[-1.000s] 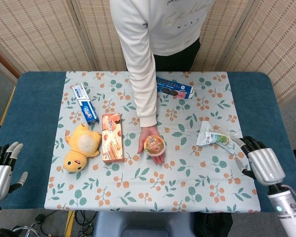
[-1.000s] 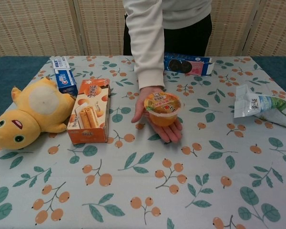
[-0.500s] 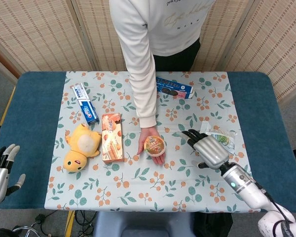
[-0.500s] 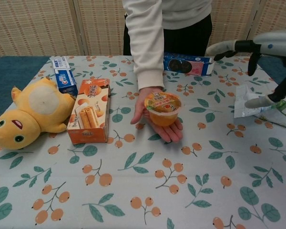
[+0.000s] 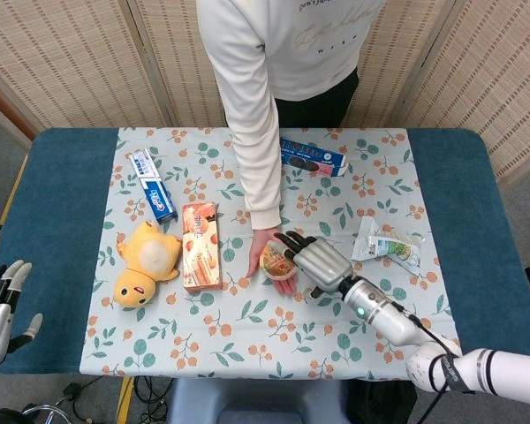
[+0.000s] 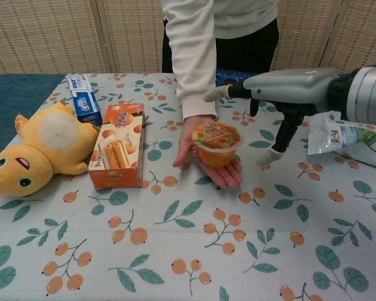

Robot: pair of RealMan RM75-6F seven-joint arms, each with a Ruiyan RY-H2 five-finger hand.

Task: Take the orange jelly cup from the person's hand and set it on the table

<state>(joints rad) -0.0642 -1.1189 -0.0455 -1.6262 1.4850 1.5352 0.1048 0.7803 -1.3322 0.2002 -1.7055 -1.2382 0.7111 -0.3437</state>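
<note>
The orange jelly cup sits upright on the person's upturned palm, which hovers just over the flowered tablecloth. My right hand is right beside the cup, on its right. Its fingers stretch out above and behind the cup, and the thumb points down to the cup's right. It holds nothing and I see no contact with the cup. My left hand hangs off the table's near left corner with fingers spread, empty, seen only in the head view.
Left of the cup lie an orange biscuit box, a yellow plush toy and a toothpaste box. A blue cookie box lies behind, partly hidden by my right hand in the chest view. A white packet lies to the right.
My right hand has swept left from the table's right edge, past the white packet, to the cup's side. The person's hand and cup stayed put. My left hand barely moved.
</note>
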